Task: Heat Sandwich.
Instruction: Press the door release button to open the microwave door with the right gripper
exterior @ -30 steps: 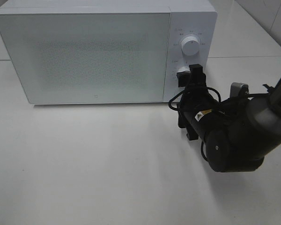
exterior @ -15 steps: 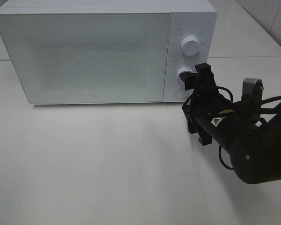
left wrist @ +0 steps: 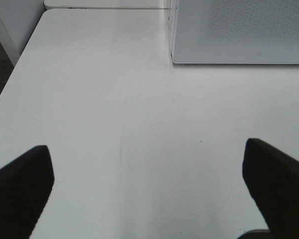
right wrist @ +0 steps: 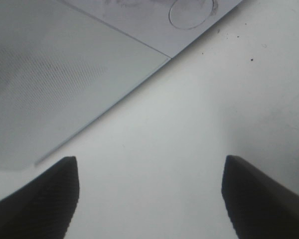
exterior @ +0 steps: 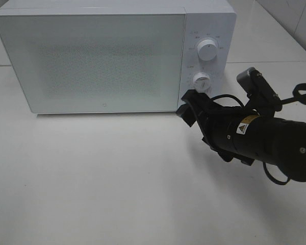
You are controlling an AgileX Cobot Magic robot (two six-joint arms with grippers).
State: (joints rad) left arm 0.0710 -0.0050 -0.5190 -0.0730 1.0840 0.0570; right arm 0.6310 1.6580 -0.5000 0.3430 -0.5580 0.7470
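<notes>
The white surface (exterior: 107, 178) carries a shut microwave (exterior: 115, 56). No sandwich shows in any view; it may be inside. Your right claw (exterior: 189, 108) hangs spread and empty just below the lower dial (exterior: 201, 80). Your left claw (left wrist: 149, 184) is spread too. Loading looks done, and whether heating is set you cannot tell.

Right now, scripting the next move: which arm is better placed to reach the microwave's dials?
Right, likely: the right gripper, open, sits near the lower dial; the left gripper is by the door's far corner.

Microwave (exterior: 115, 56) interior hidden; dial (exterior: 208, 49) markings probably too small.
</notes>
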